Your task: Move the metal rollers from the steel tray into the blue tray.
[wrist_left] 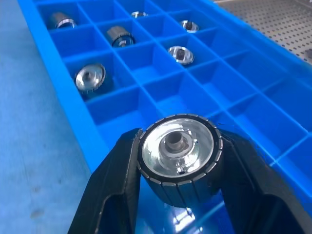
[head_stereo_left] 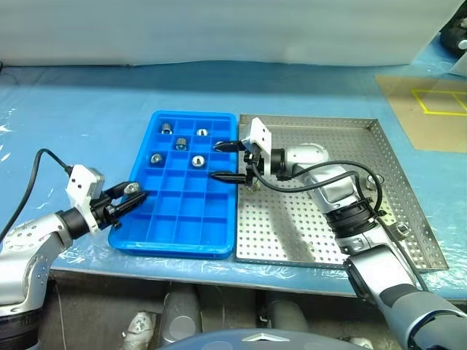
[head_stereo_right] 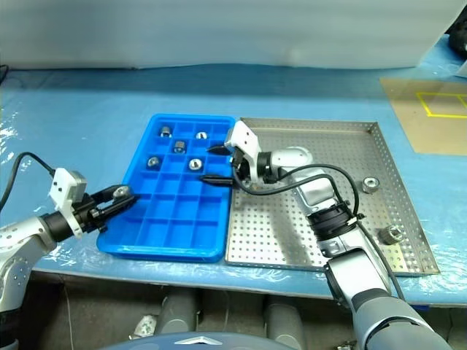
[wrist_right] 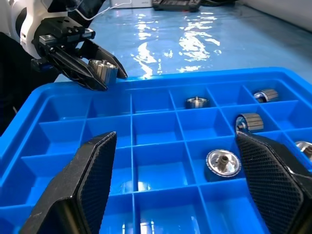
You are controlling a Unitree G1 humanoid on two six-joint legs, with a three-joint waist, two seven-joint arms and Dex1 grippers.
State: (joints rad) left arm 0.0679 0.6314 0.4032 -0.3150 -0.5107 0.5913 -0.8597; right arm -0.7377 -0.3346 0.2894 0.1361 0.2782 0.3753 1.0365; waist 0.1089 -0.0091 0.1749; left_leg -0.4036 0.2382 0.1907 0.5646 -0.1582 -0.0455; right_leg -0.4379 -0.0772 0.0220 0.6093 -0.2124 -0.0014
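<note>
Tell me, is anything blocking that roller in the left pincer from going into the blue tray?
Nothing visible. The left pincer holds the roller beside the blue tray, whose nearest compartments lie empty.

- Left arm [head_stereo_left: 29,244]: silver-grey shell, black wrist collar, a white boxy camera block [head_stereo_left: 84,184] on top, and a black cable looping off it.
- Left gripper [head_stereo_left: 136,195]: two slim black fingers, smooth and tapered.
- Right arm [head_stereo_left: 343,200]: glossy silver casing, black ribbed joint ring, dark grey forearm, black cable arcing over.
- Right gripper [head_stereo_left: 228,161]: black pointed fingers with cross-hatched pads [wrist_right: 92,175], white block behind.
</note>
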